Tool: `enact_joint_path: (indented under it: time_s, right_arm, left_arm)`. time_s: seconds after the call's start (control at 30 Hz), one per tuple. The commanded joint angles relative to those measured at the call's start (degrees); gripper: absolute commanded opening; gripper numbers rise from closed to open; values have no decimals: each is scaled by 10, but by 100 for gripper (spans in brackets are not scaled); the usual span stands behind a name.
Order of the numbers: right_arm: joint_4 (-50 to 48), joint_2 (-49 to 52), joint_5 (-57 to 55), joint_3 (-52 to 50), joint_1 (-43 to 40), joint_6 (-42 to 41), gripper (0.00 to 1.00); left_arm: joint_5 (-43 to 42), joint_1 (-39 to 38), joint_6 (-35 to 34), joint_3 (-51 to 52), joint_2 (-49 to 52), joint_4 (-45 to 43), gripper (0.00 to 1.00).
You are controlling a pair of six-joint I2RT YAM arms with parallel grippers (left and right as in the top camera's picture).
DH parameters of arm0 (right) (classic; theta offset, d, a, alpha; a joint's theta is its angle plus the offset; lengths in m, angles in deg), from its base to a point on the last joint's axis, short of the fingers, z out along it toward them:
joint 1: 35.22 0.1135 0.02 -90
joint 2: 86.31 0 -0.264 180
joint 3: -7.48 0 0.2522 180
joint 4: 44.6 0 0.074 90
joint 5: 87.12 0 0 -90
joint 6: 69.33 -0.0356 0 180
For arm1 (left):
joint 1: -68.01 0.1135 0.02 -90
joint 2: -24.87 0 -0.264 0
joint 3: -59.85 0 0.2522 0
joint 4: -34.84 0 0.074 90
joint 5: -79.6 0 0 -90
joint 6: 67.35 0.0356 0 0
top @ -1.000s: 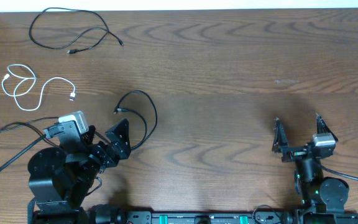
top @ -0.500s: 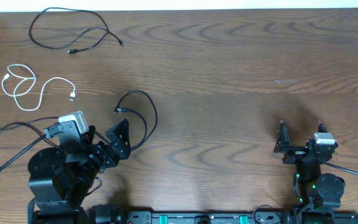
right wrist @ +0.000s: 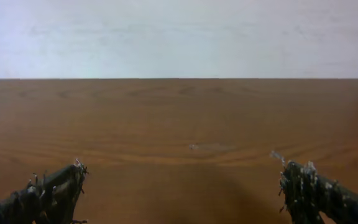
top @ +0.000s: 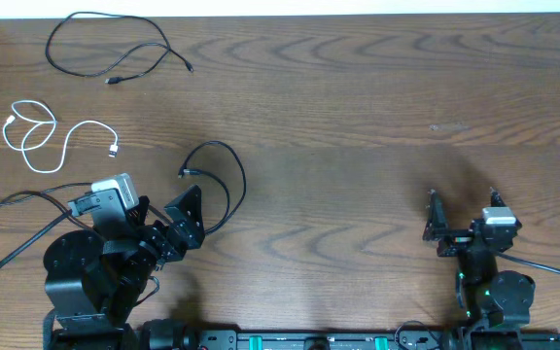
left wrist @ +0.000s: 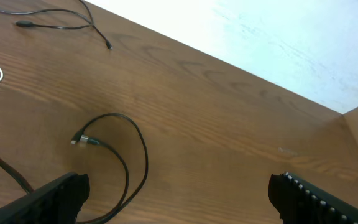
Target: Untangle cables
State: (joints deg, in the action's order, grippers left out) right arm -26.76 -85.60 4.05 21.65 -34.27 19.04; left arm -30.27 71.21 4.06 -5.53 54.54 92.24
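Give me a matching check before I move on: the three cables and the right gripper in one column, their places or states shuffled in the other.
Things:
1. longer black cable
2. white cable
3. shorter black cable
4. right gripper

Places or states:
A. fingers wide apart, nothing between them
B. far-left corner of the table
C. looped just ahead of the left gripper
D. at the left side, lying between the two black cables

Pairs: 1-B, 2-D, 3-C, 4-A
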Motion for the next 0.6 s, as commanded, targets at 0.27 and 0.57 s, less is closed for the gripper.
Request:
enact_joint_path:
  time_s: [0.27,0.57]
  right_arm:
    - [5,-4,-13,-1,3,13,99]
    - [5,-4,-23,-1,-6,0,99]
  left_arm:
    - [-9,-1,3,-7,-2,1,98]
    - [-9,-1,3,-7,-2,1,98]
